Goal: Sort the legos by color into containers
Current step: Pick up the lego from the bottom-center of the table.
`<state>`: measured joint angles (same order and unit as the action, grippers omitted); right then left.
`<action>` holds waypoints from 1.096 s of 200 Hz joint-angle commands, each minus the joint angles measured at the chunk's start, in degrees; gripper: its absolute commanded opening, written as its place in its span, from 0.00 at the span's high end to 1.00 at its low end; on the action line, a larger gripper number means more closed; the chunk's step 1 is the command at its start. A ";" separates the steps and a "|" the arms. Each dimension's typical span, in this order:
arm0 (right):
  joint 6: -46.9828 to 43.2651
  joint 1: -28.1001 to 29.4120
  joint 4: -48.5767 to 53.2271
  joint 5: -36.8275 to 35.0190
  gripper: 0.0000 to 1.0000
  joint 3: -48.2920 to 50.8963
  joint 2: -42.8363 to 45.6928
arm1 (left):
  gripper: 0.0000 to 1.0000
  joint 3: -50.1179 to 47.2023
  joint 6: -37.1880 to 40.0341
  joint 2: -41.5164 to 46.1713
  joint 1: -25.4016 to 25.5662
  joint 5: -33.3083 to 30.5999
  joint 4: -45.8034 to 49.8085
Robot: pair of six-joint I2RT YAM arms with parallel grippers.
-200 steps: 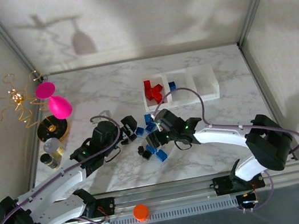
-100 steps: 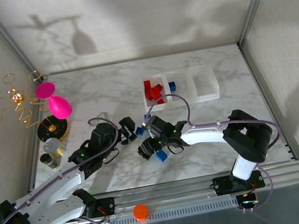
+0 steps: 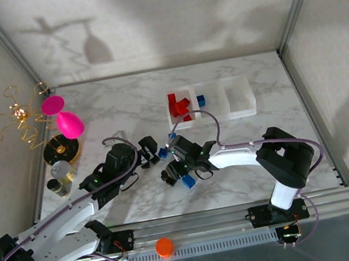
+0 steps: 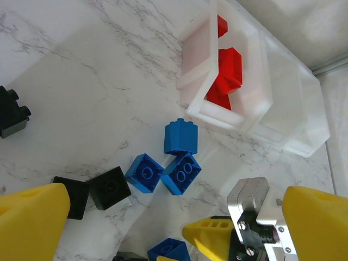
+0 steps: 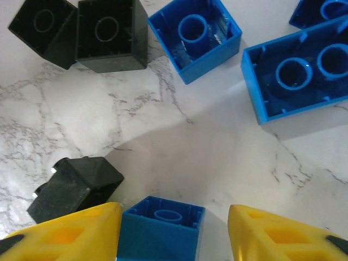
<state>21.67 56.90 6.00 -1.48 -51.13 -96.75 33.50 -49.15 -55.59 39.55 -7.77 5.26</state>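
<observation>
Right end effector pointed down at the marble surface, jaws spread around an upturned blue lego. The finger at its 9 o'clock sat against the brick's side. The other finger, at 3 o'clock, stood a gap away, so nothing was pinched. A tipped black lego lay just beside the 9 o'clock finger and the blue brick's corner, crowding that side. Farther out in the right wrist view, all hollow side up:
- black pair, side by side at 11 o'clock
- single blue lego at 12 o'clock
- wide blue lego at 2 o'clock

Left end effector was spread wide and held nothing. From above it sat at about 10 o'clock of the right one, near it. Below it in the left wrist view lay a blue cluster of three bricks, touching.

The containers stood at 1 o'clock of the loose pile, apart from it. Red legos filled the 9 o'clock end bin and a binned blue lego sat in the middle one.

Off-task clutter: pink goblet and gold wire stand at 10 o'clock of the pile, small jar at 9 o'clock by the left arm, orange cap on the rail at 6 o'clock.
</observation>
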 commanded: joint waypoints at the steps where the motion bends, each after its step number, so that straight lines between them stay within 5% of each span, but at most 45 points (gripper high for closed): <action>1: -0.48 0.65 1.73 -0.02 0.45 -1.20 -1.14 | 0.00 -0.53 0.01 -0.11 -0.19 -1.28 0.16; 22: -0.27 0.81 0.62 2.17 0.43 -1.42 -1.57 | 0.01 -0.49 0.01 -0.11 -0.13 -1.26 0.03; 135: 2.39 -0.96 4.75 -2.06 0.69 -1.78 2.02 | 0.00 0.44 0.06 0.15 -0.26 -0.44 -0.94; 219: 0.99 -19.59 8.41 -3.22 0.68 -5.56 10.64 | 0.01 4.52 1.43 -6.79 0.80 3.68 -7.94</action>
<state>23.51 42.61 12.34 -3.05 -53.71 -87.33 35.00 -48.86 -60.29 39.72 -5.82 1.30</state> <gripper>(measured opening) 0.327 0.994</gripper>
